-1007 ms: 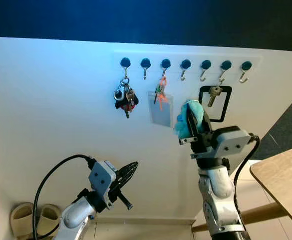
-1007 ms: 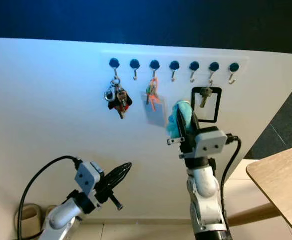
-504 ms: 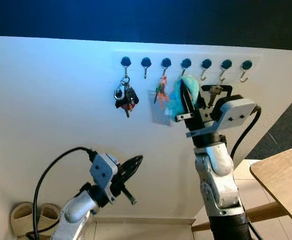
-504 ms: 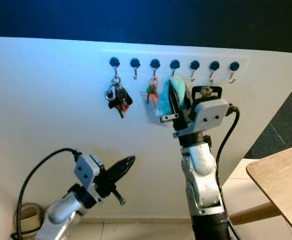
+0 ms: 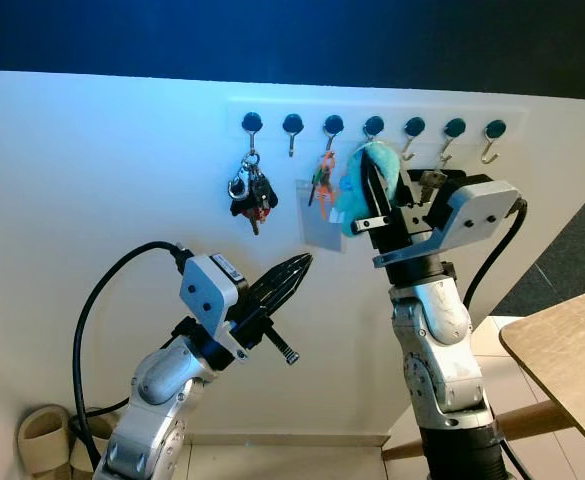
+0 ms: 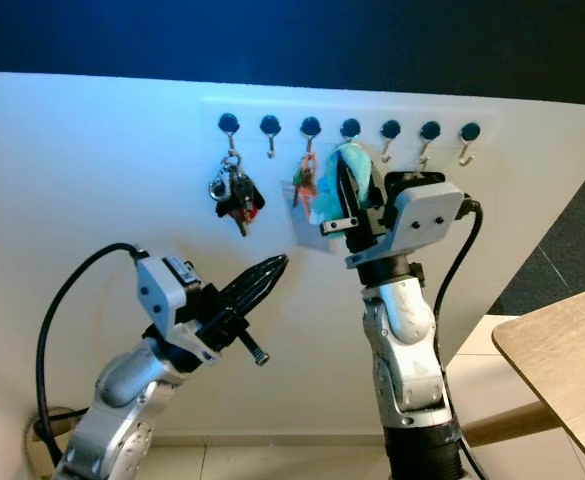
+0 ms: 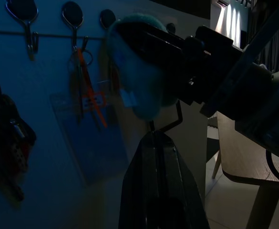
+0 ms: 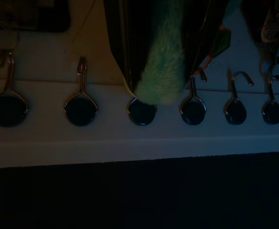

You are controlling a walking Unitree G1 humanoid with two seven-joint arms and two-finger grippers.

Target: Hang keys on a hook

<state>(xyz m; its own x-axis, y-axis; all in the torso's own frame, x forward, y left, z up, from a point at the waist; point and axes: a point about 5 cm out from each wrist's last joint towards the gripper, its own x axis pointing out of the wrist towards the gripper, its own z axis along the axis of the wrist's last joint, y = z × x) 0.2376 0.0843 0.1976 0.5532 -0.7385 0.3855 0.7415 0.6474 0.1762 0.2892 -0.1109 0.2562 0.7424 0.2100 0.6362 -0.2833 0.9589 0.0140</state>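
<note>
— Black fingers of the right gripper point(image 5: 370, 190) were clamped on what, exactly?

— On a fluffy turquoise pom-pom keychain point(image 5: 357, 186), pinched between the two fingers and raised against the white wall point(image 5: 102, 200). In the right wrist view the fluffy tuft point(image 8: 160, 62) reached the base of one small metal hook with a dark round cap point(image 8: 141, 112), the fourth from the robot's left in the row of seven point(image 5: 373, 127). Whether a ring had caught the hook could not be seen.

— And the left gripper point(image 5: 294, 272)?

— Its fingers lay pressed together, holding nothing, pointing up toward the wall below the hooks, well apart from the keychain.

— What hung close by?

— A dark bunch of keys with a red fob point(image 5: 251, 195) on the first hook, and a clear plastic card holder on an orange strap point(image 5: 322, 215) on the third, just beside the pom-pom. A metal key inside a black rectangular frame point(image 5: 432, 182) hung on the other side, partly hidden behind the right gripper's grey housing.

— Anything further out?

— A light wooden tabletop corner point(image 5: 564, 350) at the right, and pale slippers point(image 5: 42, 438) on the floor at the lower left.
</note>
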